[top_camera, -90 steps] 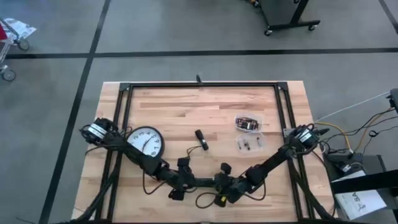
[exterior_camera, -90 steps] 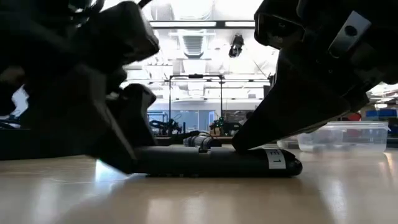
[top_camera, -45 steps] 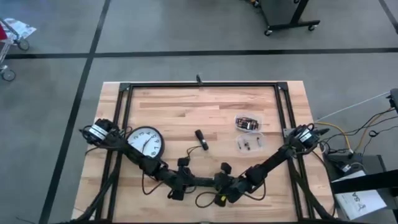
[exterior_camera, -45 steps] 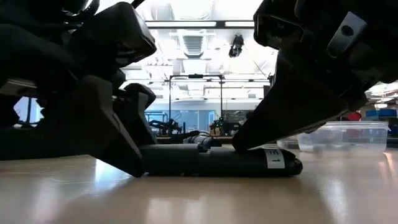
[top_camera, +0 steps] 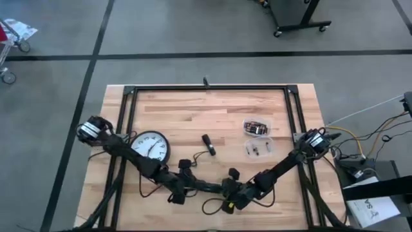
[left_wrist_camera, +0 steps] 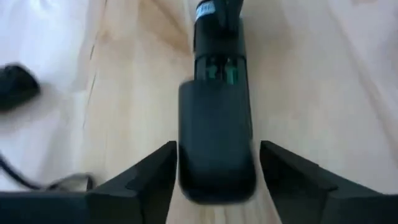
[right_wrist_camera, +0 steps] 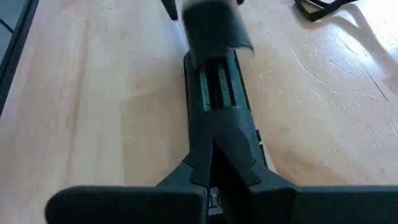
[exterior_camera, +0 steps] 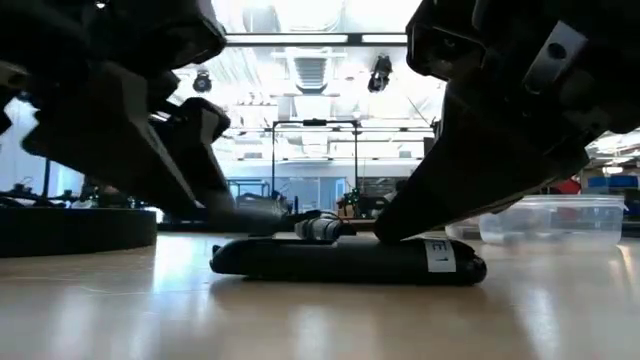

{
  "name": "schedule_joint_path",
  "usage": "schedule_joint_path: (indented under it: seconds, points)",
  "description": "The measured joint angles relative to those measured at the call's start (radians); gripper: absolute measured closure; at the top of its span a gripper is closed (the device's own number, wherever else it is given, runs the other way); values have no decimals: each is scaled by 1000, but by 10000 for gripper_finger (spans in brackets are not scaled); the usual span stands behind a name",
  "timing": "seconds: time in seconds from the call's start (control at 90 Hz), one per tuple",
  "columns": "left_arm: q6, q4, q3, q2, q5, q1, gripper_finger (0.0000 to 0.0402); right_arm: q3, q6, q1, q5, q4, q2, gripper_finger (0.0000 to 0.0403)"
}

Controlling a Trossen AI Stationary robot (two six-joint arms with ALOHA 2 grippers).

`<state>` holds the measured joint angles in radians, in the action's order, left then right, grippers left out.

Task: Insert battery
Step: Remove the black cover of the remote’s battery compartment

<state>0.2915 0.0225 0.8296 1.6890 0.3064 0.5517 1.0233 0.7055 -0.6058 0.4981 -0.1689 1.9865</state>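
Right wrist view | I am pinning the remote (right_wrist_camera: 217, 106) near the desk's (top_camera: 193, 116) front edge with the right gripper (right_wrist_camera: 214, 163) pinching it | left gripper (left_wrist_camera: 214, 163) holding the battery cover above its end | batteries seated, I am keeping the cover square.

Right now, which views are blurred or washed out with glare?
Left wrist view: the remote is motion-blurred, with the wood washed out by glare. Right wrist view: its far end is smeared. Low view: bright ceiling lights silhouette both arms. High view: sharp.

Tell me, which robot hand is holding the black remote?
The right hand is clamped on the remote. The left hand is closed on the battery cover, holding it over the remote's end.
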Motion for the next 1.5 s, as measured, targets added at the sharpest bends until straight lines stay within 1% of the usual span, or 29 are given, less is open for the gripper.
schedule_joint_path:
  seconds: [0.089, 0.233, 0.3, 0.422, 0.522, 0.644, 0.778, 0.822, 0.878, 0.989, 1.056, 1.111, 1.2, 1.311, 1.422, 1.5]
  points:
    - [25, -5, -31, -7, -12, 6, 188, -1, -10, 1, -8, 15, -12, 403]
    - [69, -4, -71, -7, -48, 8, 214, -2, -15, 1, -19, 59, -43, 403]
    - [79, -4, -83, -7, -62, 10, 228, 7, -11, 0, -18, 107, -55, 403]
    - [84, 1, -89, -9, -54, 10, 249, 49, 6, 0, -15, 244, -75, 403]
    - [80, 43, -90, -8, 24, 10, 262, 94, 5, 0, -11, 327, -79, 403]
    - [17, 138, -94, -1, 137, 5, 273, 152, -18, 0, -11, 397, -81, 403]
    - [-11, 158, -97, 0, 291, -13, 283, 214, -32, 0, -12, 486, -83, 403]
    - [-11, 160, -99, -1, 311, -20, 286, 239, -27, 0, -12, 540, -86, 403]
    - [-15, 158, -99, -1, 279, -25, 289, 273, -15, 0, -15, 612, -88, 403]
    - [-46, 157, -93, -1, 73, -17, 293, 333, 2, 0, -53, 756, -88, 403]
    - [-39, 167, -90, -1, 5, 2, 295, 353, 2, 0, -64, 771, -88, 403]
    - [-41, 177, -90, -1, -6, 25, 297, 361, 2, 0, -73, 772, -88, 403]
    - [-46, 194, -90, 10, 16, 50, 302, 368, 2, 2, -83, 772, -88, 403]
    - [-35, 208, -91, 49, 15, 52, 303, 370, 2, 4, -83, 770, -88, 403]
    - [-31, 258, -89, 100, -47, 41, 304, 370, 2, 4, -87, 770, -88, 403]
    - [-49, 290, -81, 125, -64, 28, 304, 370, 2, 4, -88, 772, -88, 403]
